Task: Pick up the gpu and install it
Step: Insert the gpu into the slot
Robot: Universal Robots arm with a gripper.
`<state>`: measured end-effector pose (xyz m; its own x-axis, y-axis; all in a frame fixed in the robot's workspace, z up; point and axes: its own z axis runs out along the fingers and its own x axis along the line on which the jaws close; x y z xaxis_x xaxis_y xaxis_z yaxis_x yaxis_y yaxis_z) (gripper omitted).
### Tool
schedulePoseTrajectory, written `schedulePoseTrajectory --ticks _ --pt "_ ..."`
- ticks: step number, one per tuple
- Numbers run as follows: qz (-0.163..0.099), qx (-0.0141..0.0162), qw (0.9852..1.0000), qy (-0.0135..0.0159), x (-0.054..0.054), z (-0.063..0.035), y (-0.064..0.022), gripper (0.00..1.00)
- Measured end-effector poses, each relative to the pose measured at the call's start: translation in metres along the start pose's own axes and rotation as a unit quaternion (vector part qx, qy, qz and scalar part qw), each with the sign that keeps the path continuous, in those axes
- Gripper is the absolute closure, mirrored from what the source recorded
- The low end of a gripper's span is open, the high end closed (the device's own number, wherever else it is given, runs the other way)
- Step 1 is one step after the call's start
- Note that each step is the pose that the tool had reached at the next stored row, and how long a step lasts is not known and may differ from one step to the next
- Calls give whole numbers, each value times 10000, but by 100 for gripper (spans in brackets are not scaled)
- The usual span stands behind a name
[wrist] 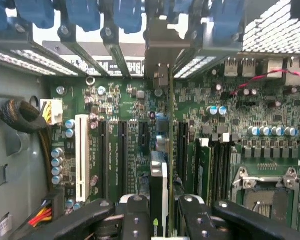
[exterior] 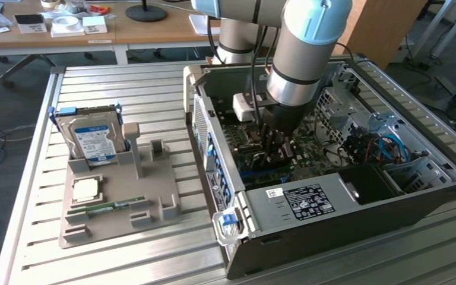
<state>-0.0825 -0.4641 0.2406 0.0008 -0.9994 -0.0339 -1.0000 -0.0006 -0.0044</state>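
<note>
My gripper (exterior: 279, 142) is deep inside the open computer case (exterior: 418, 196), low over the green motherboard (wrist: 120, 105). In the wrist view the gpu (wrist: 159, 180) stands edge-on between my black fingers (wrist: 135, 215), with my gripper (wrist: 160, 222) shut on it. The card runs along the dark expansion slots (wrist: 142, 145). Its metal bracket (wrist: 162, 55) sits at the case's rear slot openings. Whether the card's edge is seated in a slot I cannot tell.
A grey fixture (exterior: 109, 219) to the exterior view's left holds a hard drive (exterior: 93, 139), a processor chip (exterior: 85, 189) and a green memory stick (exterior: 105, 208). Inside the case are a white slot (wrist: 81, 157), the processor socket (wrist: 267, 192), cable bundles (wrist: 40, 215) and the power supply (exterior: 315, 202).
</note>
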Motion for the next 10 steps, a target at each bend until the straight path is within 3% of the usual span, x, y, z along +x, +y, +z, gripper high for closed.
schedulePoseTrajectory --ticks 10 --pt "0 -1 10000 4 1 6 0 73"
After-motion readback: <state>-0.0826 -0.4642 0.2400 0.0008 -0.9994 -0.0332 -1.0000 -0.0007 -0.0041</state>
